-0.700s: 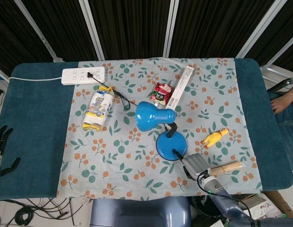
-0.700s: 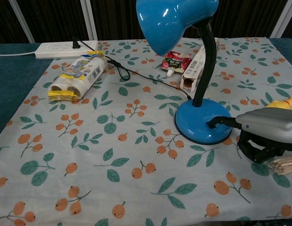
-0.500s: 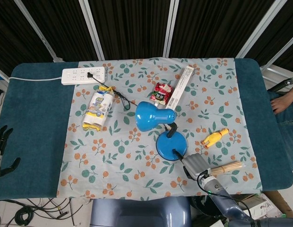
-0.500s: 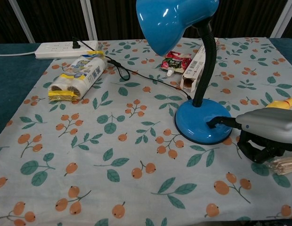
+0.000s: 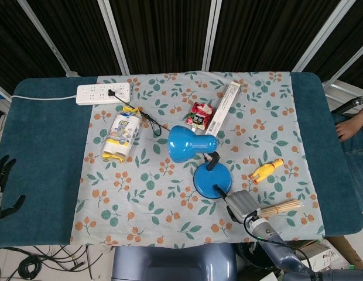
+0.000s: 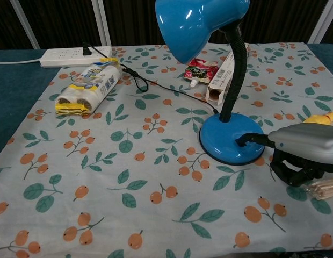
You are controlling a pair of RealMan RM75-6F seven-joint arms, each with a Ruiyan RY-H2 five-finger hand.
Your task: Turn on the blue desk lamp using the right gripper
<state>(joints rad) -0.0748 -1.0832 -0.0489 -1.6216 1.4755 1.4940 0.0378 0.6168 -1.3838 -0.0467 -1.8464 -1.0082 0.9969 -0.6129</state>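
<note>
- The right hand point(image 6: 303, 156) lies low at the near right part of the table, its grey back up and its dark fingers point(image 6: 287, 171) curled under with nothing in them. One black finger reaches out straight and its tip rests on the top of the lamp base point(image 6: 231, 144).
- Touching that hand on its right is a bundle of wooden sticks point(image 5: 281, 208), lying on the flowered cloth point(image 5: 170, 187) near the near right corner.
- The left hand point(image 5: 1, 175) is off the near left edge of the table, seen only in the head view; its dark fingers are spread apart and it holds nothing.
- The blue desk lamp point(image 5: 192, 143) stands on the cloth right of the table's middle, round base towards the near edge, black bendy neck rising from it, and the blue shade tipped towards the left and far side. No glow shows in the shade.
- A small yellow toy point(image 5: 265, 170) lies to the right of the lamp base, apart from it.
- A yellow and white packet point(image 5: 122, 136) lies on the left part of the cloth.
- Beyond the lamp lies a red and white snack pack point(image 5: 199, 115), with a long white box point(image 5: 223, 106) just beside it on its right, set at a slant.
- A white power strip point(image 5: 103, 92) sits at the far left, half on the cloth and half on the blue table point(image 5: 41, 140), with a black plug in it and a black cable point(image 6: 156, 86) running towards the lamp.
</note>
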